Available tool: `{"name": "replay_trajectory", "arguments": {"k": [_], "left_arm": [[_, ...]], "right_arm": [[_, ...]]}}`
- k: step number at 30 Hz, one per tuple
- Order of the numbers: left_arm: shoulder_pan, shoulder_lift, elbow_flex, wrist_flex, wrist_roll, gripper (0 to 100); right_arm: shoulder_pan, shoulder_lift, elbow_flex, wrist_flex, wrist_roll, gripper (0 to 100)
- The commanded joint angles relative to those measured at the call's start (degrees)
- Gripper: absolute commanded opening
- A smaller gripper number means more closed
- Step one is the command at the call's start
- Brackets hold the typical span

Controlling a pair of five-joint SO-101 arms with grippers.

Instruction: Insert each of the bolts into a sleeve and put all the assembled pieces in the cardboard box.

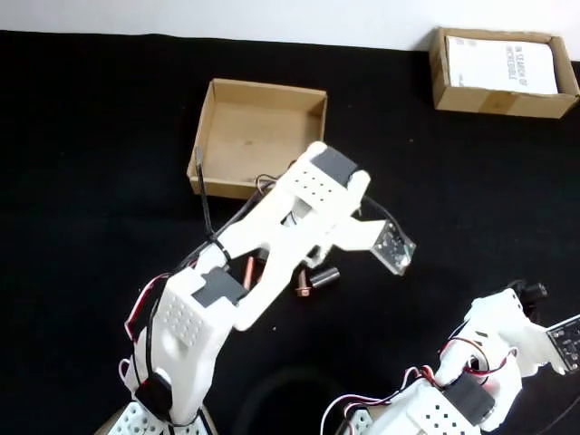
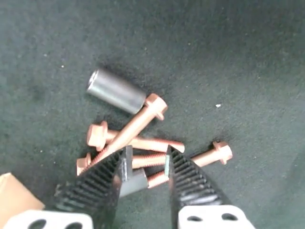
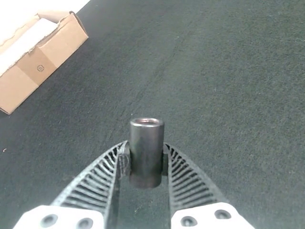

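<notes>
Several copper bolts (image 2: 138, 126) lie in a loose pile on the black mat, with a grey sleeve (image 2: 116, 90) lying on its side just beyond them. My left gripper (image 2: 147, 161) hangs open right over the pile, its fingers either side of one bolt shaft (image 2: 148, 161); a second grey piece (image 2: 132, 182) lies under them. In the high view the left arm covers most of the pile, leaving a bolt (image 1: 248, 270) and the sleeve (image 1: 326, 276) showing. My right gripper (image 3: 146, 153) is shut on another grey sleeve (image 3: 147, 143), held upright with its bore facing out. The open cardboard box (image 1: 258, 136) stands behind the pile.
A second cardboard box (image 1: 503, 72) holding a printed sheet stands at the back right, and appears in the right wrist view as a box (image 3: 38, 57). The right arm (image 1: 494, 362) sits low at the front right. Black mat lies between the arms.
</notes>
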Motion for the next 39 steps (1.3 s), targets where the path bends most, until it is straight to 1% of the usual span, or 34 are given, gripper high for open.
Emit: {"name": "replay_trajectory", "arguments": {"k": [1,5,8,13,22,29,35,37,39], "left_arm": [[0.0,0.2,-1.6,0.3,-6.1,13],[2.1,2.6,-1.6,0.3,-6.1,13],[3.3,4.1,-1.9,0.2,-6.1,13],[3.6,6.0,-2.3,-1.1,-6.2,13],[2.4,10.7,-10.2,-1.1,-6.2,13],[2.0,14.7,-10.4,-1.1,-6.2,13],[-1.2,18.5,-10.5,-1.5,-6.2,13],[-1.8,18.6,-11.5,-1.5,-6.0,10],[-2.2,18.9,-12.2,-1.2,-5.8,4]], "right_arm": [[-0.7,-1.1,7.4,0.0,-0.1,0.6],[-0.7,-1.1,7.4,0.0,0.0,0.6],[-0.7,-1.1,7.4,0.0,1.8,0.6],[-0.5,-1.1,7.4,0.0,2.2,0.6],[-0.7,-1.1,7.4,0.0,2.3,0.6],[-0.7,-1.2,7.4,0.0,2.3,0.6],[-0.7,-1.2,7.4,0.0,2.3,0.6],[-0.7,-1.2,7.4,0.0,2.3,0.6],[-0.7,-1.2,7.4,0.0,2.2,0.6]]}}
